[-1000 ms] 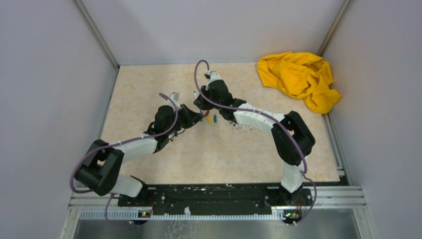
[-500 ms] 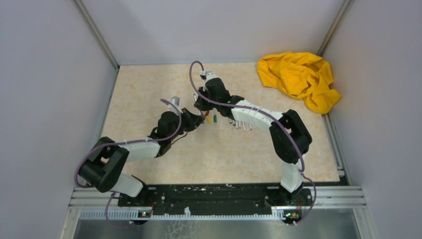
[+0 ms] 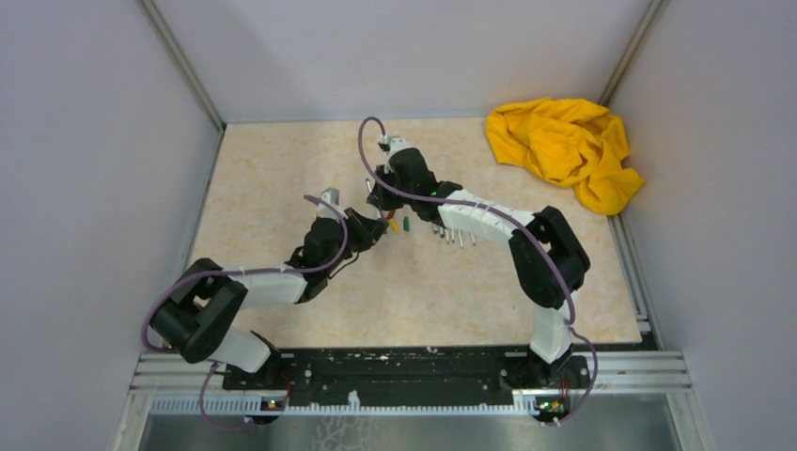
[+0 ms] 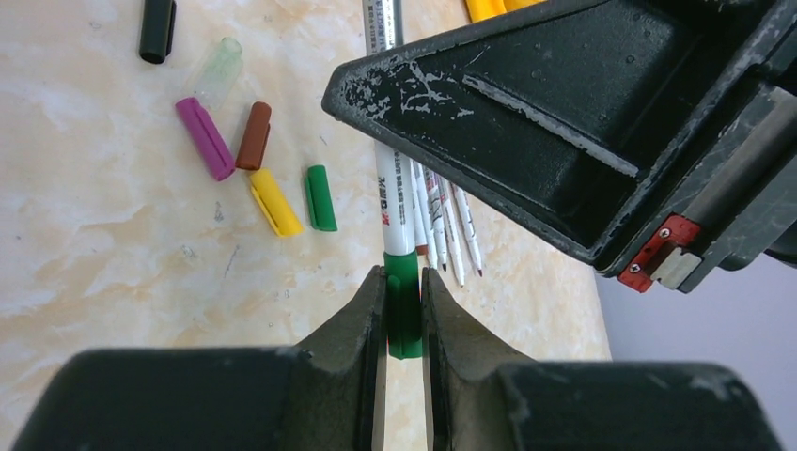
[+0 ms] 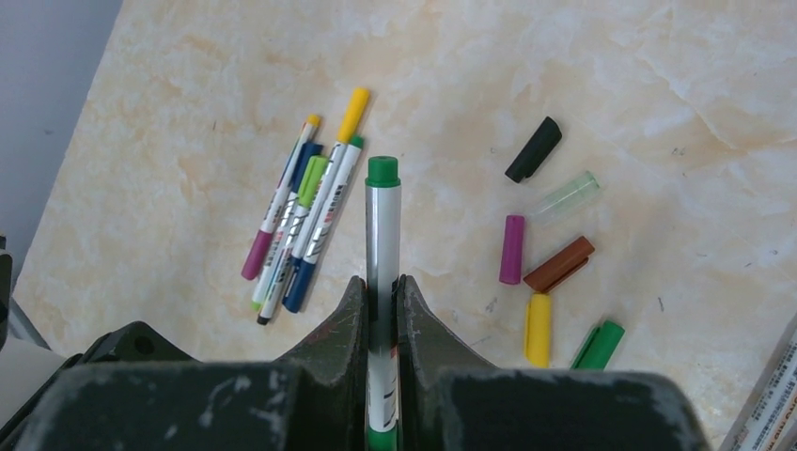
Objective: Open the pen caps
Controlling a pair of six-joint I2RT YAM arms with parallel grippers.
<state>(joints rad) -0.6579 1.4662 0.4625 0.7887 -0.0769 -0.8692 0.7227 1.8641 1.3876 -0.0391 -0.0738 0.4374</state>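
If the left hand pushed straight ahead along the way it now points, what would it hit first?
Most likely the right hand: it grips the pen barrel directly ahead, whose green cap the left hand clamps. How near is unclear.

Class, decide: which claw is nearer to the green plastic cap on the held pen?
Left. The left claw is clamped on the green plastic cap; the right claw grips the grey-white pen barrel further along.

Crumpled yellow cloth [image 3: 564, 150] at far right corner of marbled beige tabletop [image 3: 451, 291].
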